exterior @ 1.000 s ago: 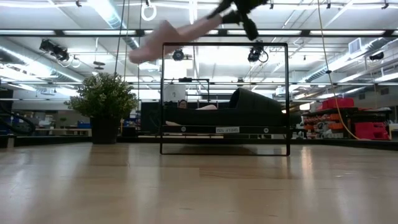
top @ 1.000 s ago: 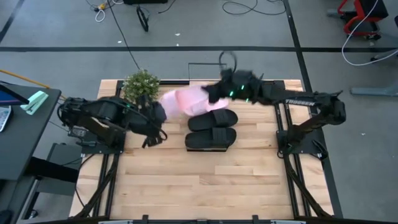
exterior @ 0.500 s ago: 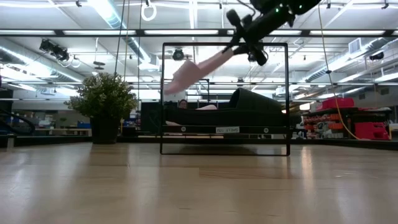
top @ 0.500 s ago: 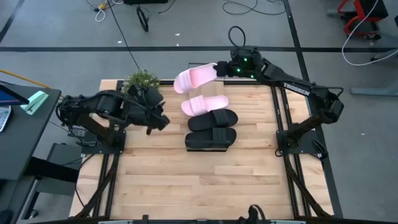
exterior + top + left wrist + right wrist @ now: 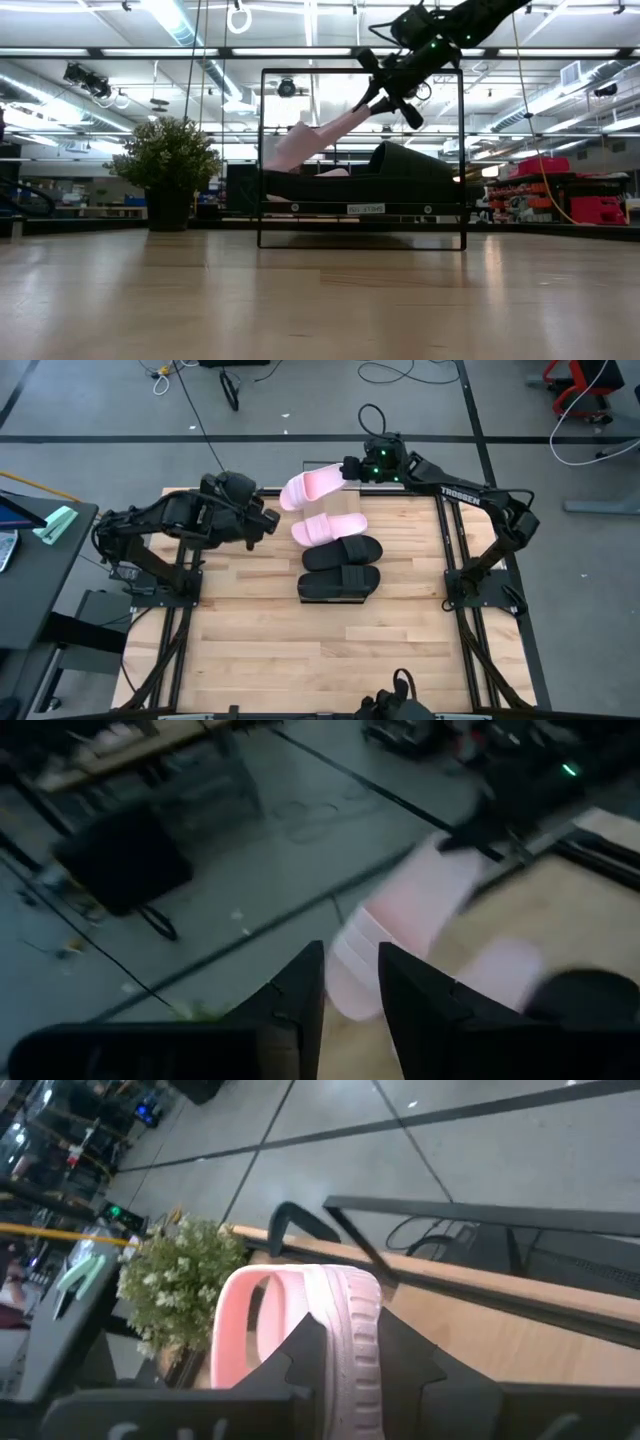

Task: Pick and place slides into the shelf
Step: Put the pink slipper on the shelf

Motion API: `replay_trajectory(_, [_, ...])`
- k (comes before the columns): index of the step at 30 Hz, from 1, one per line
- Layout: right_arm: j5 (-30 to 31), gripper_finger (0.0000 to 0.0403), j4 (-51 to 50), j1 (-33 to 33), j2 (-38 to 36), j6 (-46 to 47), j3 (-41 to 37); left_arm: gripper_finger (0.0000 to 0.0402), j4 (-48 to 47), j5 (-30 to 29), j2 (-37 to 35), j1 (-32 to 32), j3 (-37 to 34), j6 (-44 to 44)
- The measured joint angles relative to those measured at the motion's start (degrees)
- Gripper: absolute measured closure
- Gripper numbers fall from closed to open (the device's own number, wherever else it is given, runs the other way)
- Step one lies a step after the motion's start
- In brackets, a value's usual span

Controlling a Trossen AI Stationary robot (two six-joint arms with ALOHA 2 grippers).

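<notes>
The small green potted plant point(image 5: 226, 484) is almost wholly covered by the left arm in the high view. The long light-wood shelf board point(image 5: 352, 501) is largely concealed beneath the four slides. The left wrist view is blurred, so the held pale pink slide sandal point(image 5: 400, 925) is seen only as a smear. Its heel is hidden between the right claw point(image 5: 345, 1365) fingers.

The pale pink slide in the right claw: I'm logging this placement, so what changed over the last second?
The right claw, shut on the pale pink open-toe slide, swung it toward the table's far edge and lowered it toward the narrow light-wood shelf. The left claw moved toward it. The other pink slide and two black slides stayed put.
</notes>
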Motion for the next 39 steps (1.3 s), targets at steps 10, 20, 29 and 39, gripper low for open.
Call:
replay_trajectory(10, [3.13, 0.0343, 0.0, -1.16, 0.0, 2.2, 0.02, 0.0326, 10.79, 0.67, 0.02, 3.37, 0.0, 15.48])
replay_trajectory(20, [5.22, 0.0343, 3.19, 0.23, 0.0, 8.32, -4.48, 0.037, 34.77, 19.86, 0.04, 7.94, 0.0, 34.85])
replay_trajectory(29, [4.55, 0.0343, 8.07, -0.87, 0.0, 11.55, -11.32, 0.039, 45.33, 36.53, 0.02, 13.57, -3.36, 36.32])
replay_trajectory(39, [2.88, 0.0344, 8.73, -3.22, 0.02, 11.64, -14.07, 0.0386, 53.74, 42.51, 0.17, 14.13, -11.96, 35.34])
